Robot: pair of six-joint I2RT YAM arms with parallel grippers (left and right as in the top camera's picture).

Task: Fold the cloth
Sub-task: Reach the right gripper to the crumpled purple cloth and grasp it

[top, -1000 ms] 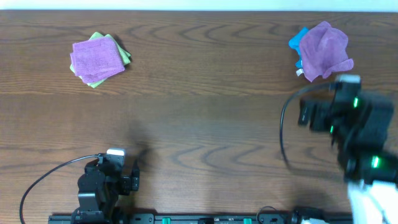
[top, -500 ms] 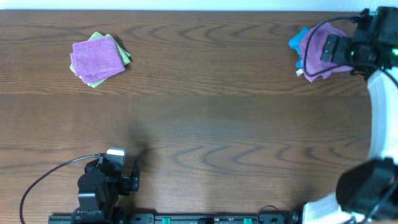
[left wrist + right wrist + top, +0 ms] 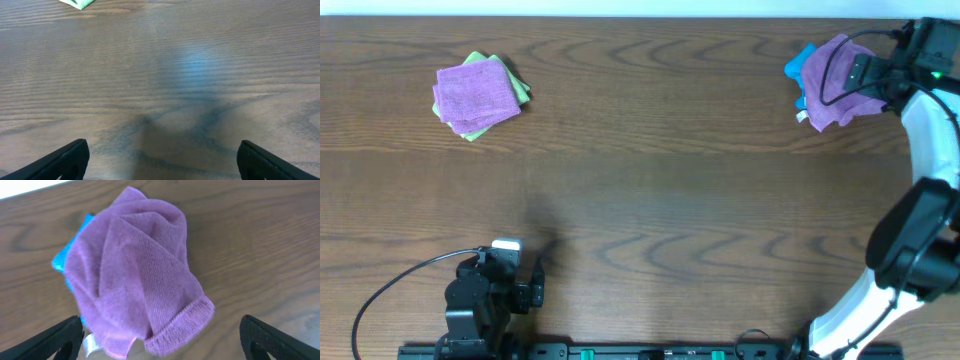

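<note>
The cloth [image 3: 832,82] is a lilac fuzzy towel, crumpled in a heap at the table's far right, lying partly on a bright blue cloth [image 3: 800,62]. In the right wrist view the cloth [image 3: 131,270] fills the middle, its small white tag [image 3: 90,343] at the lower left. My right gripper [image 3: 880,75] is open at the cloth's right edge; its fingertips [image 3: 161,340] hover well above the cloth without holding it. My left gripper [image 3: 160,160] is open and empty, low over bare table at the front left.
A small folded purple square on a green cloth [image 3: 477,95] lies at the far left. The right arm [image 3: 925,200] stretches along the right edge. A cable [image 3: 390,290] loops beside the left arm's base.
My right arm has swung from the mid right of the table up to the far right corner and now reaches over the cloth. The cloth and the left arm have not moved.
</note>
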